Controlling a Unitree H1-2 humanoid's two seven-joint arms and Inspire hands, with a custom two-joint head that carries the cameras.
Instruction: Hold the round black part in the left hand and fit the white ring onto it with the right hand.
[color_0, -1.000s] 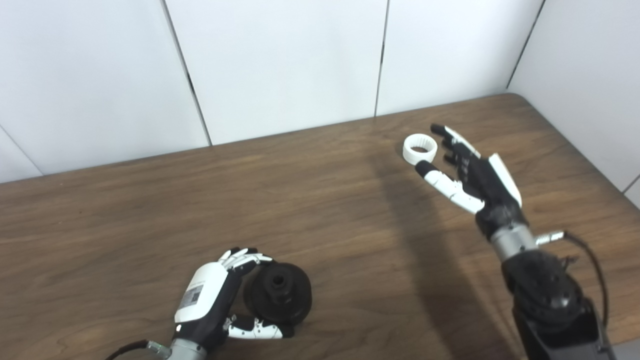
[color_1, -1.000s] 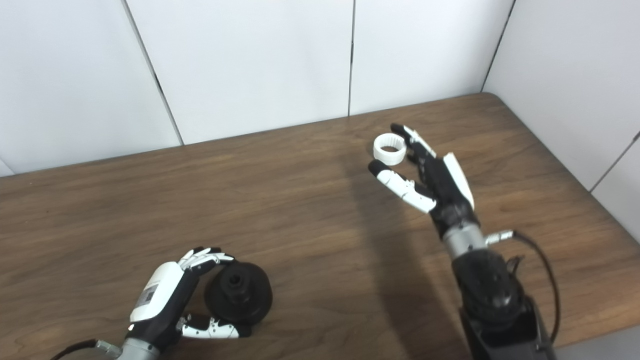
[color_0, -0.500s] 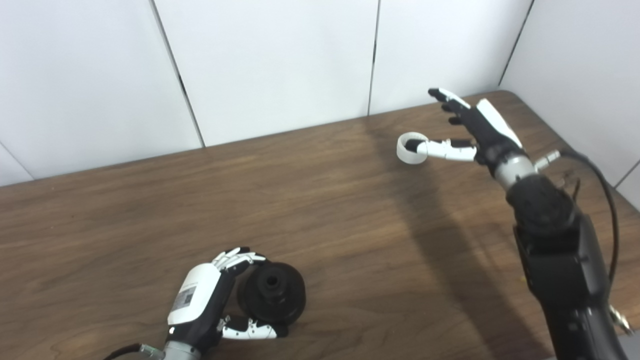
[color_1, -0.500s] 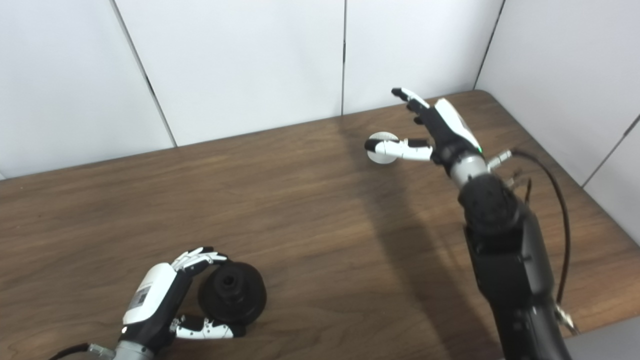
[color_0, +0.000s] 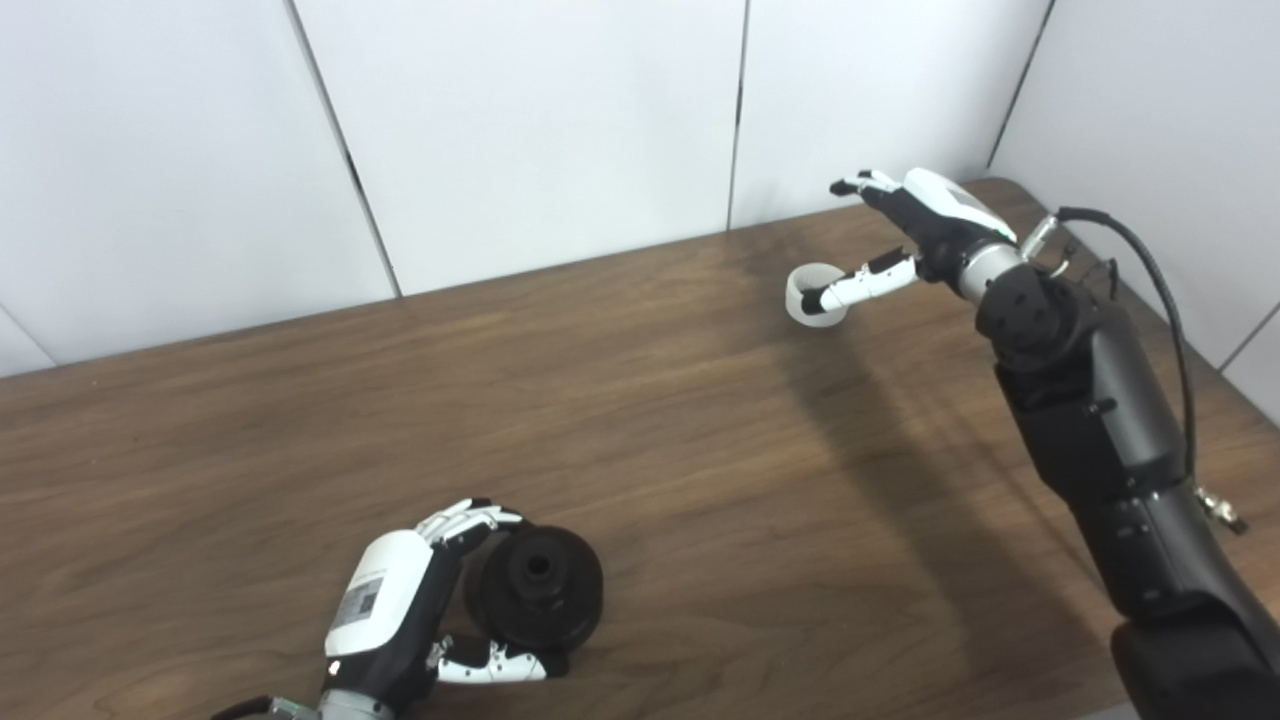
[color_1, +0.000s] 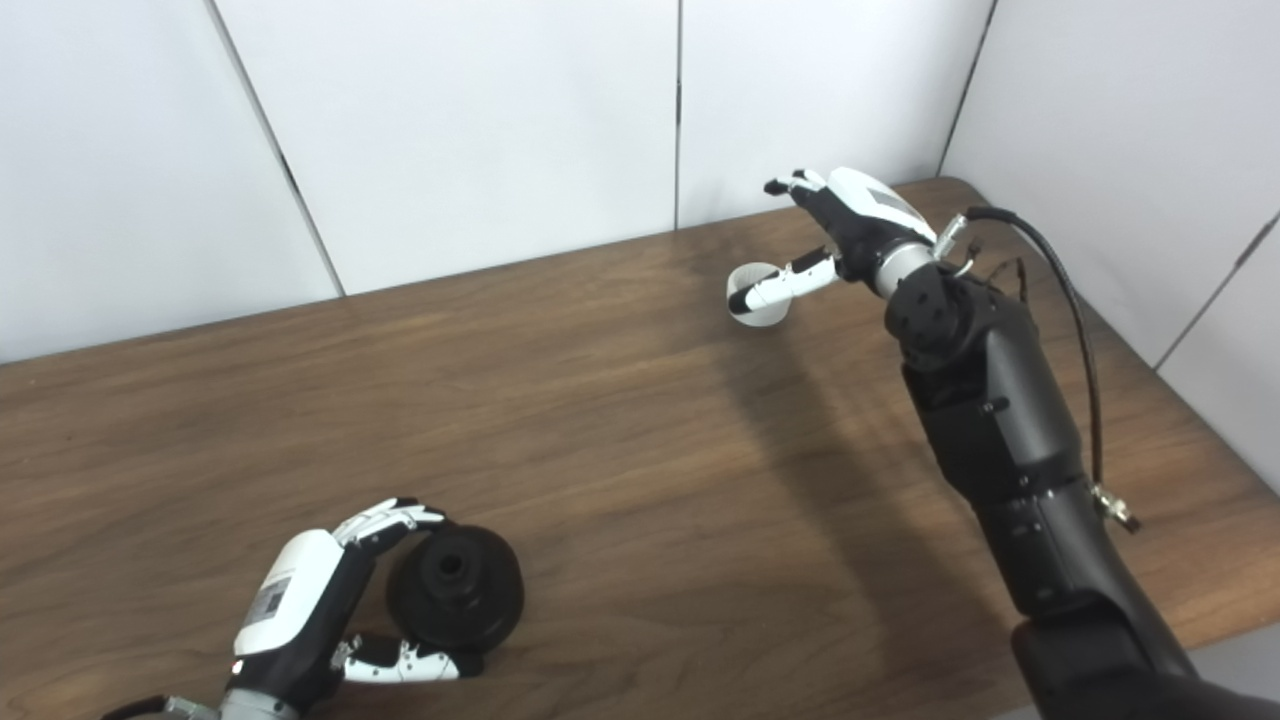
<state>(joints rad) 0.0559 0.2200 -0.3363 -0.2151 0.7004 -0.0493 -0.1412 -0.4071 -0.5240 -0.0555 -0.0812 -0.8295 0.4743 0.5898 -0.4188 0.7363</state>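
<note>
The round black part (color_0: 535, 590) rests on the wooden table (color_0: 700, 450) at the front left. My left hand (color_0: 395, 610) is wrapped around its left side, fingers curled over its top edge and thumb along its lower edge. The white ring (color_0: 815, 318) lies on the table at the far right, also in the right eye view (color_1: 760, 315). My right hand (color_0: 925, 235) hovers just behind and above the ring. Its fingers are spread and raised. Its thumb reaches down across the ring's opening, and nothing is gripped.
White wall panels close off the back and right side of the table. The table's far right corner lies just behind the right hand. The right forearm (color_0: 1100, 430) stretches over the right part of the table and casts a shadow to its left.
My right hand has swung from beside the ring to behind and above it, its thumb now lying across the ring. The camera shifted slightly. The left hand and black part have not moved.
</note>
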